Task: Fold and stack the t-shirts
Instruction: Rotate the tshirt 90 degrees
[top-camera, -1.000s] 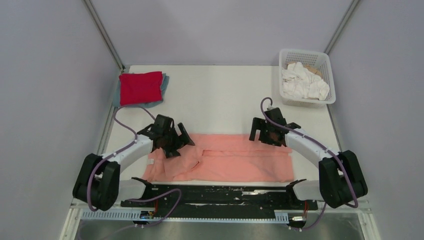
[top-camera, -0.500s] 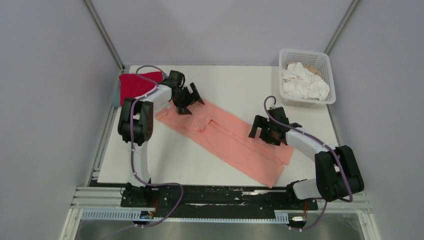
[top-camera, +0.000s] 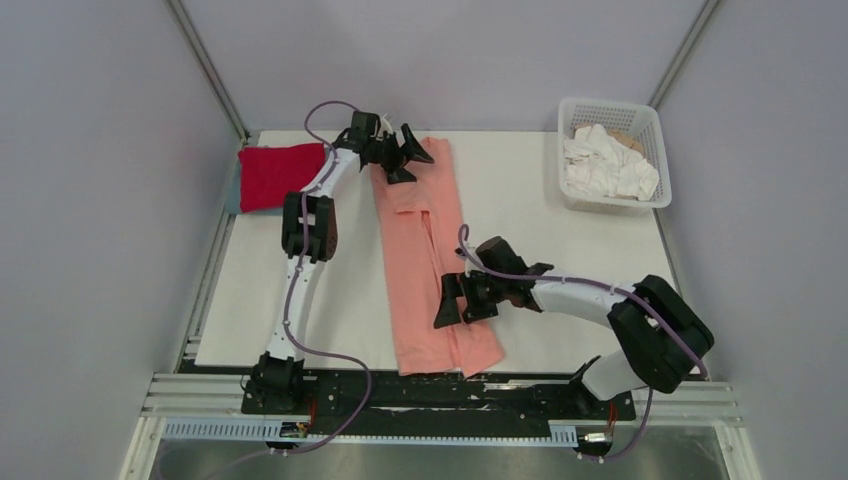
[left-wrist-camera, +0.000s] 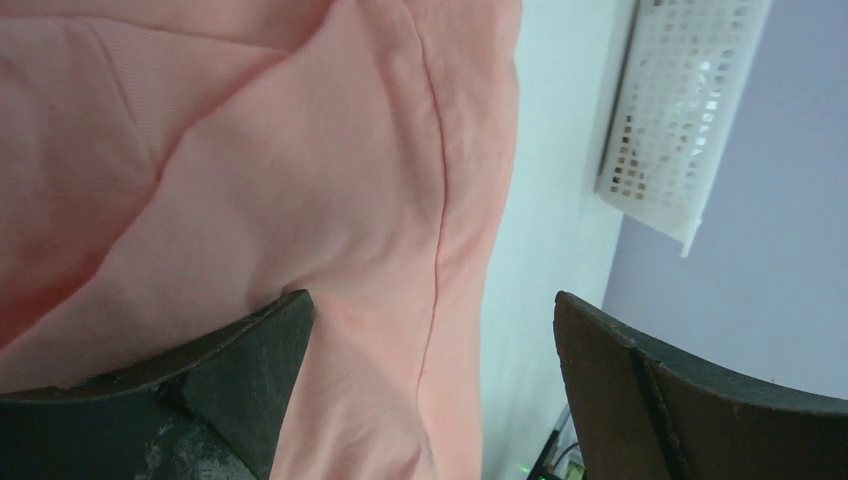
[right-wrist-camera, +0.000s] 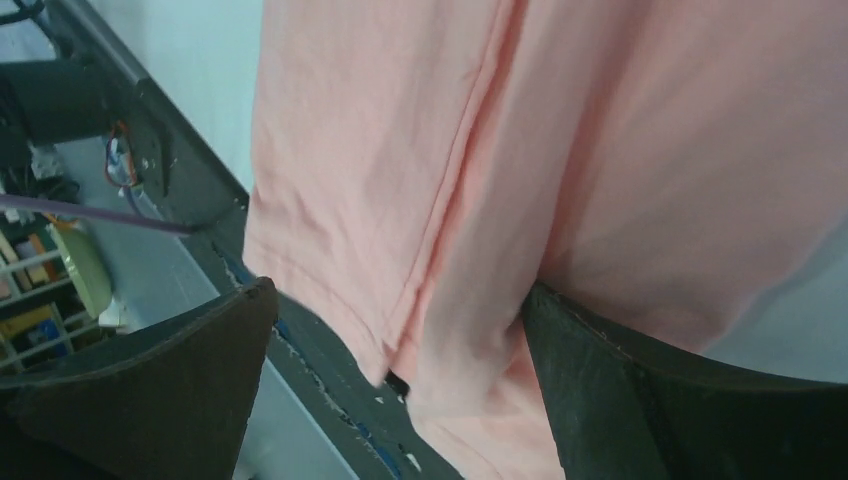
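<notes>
**Two arms, both grippers open-jawed**

- Left arm (top-camera: 300, 270): stretched far out from its base toward 12 o'clock, upper links nearly in line. The forearm bends toward 1 o'clock and the wrist turns toward 3 o'clock.
- Left gripper (top-camera: 408, 158): fingers spread wide, tips pointing to 3 o'clock.
- Right arm (top-camera: 575, 298): folded low, elbow close above its base, forearm reaching toward 9 o'clock.
- Right gripper (top-camera: 458, 303): fingers spread wide, tips pointing between 8 and 9 o'clock.

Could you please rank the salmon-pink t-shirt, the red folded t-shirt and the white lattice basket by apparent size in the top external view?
1. Salmon-pink cloth t-shirt
2. White plastic lattice basket
3. Folded bright red cloth t-shirt
</notes>
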